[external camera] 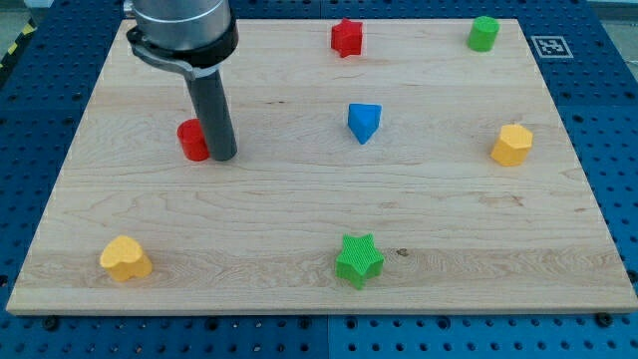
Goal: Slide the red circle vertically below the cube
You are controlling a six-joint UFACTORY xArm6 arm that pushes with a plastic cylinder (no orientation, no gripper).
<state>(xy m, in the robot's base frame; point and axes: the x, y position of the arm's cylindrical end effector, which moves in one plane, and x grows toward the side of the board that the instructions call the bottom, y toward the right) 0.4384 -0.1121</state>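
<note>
Wooden board on blue pegboard; my tip touching red circle; end effector gripless, holding nothing.

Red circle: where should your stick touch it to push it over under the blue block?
I can't grip, only push. My tip sits against the right side of the red circle, the wrong side. The blue cube is toward the view's right, so I'd go around and press the circle's left, slightly upper edge. It's round, so an off-centre push would probably let it slip sideways.
</note>
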